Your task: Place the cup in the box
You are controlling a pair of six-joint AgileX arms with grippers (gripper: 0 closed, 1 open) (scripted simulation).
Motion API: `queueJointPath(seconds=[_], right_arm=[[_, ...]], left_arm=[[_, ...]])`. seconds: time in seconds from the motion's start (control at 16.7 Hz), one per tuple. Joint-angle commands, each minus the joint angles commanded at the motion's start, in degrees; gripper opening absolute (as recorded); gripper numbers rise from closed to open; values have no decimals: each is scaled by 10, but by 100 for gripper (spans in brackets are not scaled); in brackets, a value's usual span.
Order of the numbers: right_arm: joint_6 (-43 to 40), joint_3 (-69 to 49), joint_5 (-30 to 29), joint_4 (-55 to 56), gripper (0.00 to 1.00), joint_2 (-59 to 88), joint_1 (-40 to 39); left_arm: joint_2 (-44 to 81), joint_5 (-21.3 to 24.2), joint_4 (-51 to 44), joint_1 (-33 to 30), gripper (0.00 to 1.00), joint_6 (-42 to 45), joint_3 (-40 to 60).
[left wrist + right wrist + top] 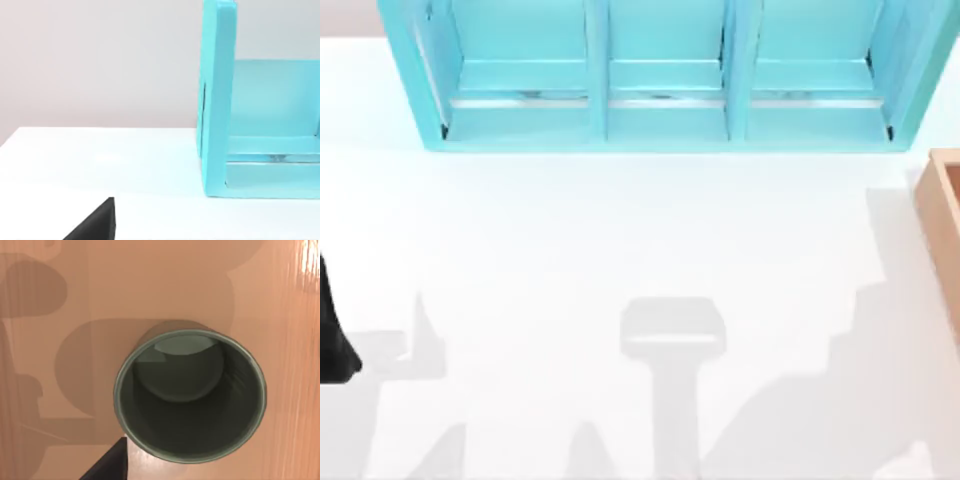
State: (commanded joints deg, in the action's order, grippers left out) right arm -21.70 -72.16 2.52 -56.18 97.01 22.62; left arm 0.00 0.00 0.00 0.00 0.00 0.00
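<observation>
While the cup [190, 395] is seen from straight above in the right wrist view, upright with its mouth open, it stands on the tan floor of the box [150, 285], near one wall. A dark finger [110, 462] of the right claw is seen just beside the cup's rim; whether that claw is clenched or released cannot be told. From the top view, the box [942, 225] is found at the desk's [620, 250] right edge, below the right end of the cyan shelf unit [665, 75]. The left arm [332, 340] is parked at the desk's left edge, well apart from the box; its claw's state cannot be told either.
</observation>
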Motion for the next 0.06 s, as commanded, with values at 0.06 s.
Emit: queueJointPath(seconds=[0.06], right_arm=[[0, 0, 0, 0, 100, 0, 0]], left_arm=[[0, 0, 0, 0, 100, 0, 0]])
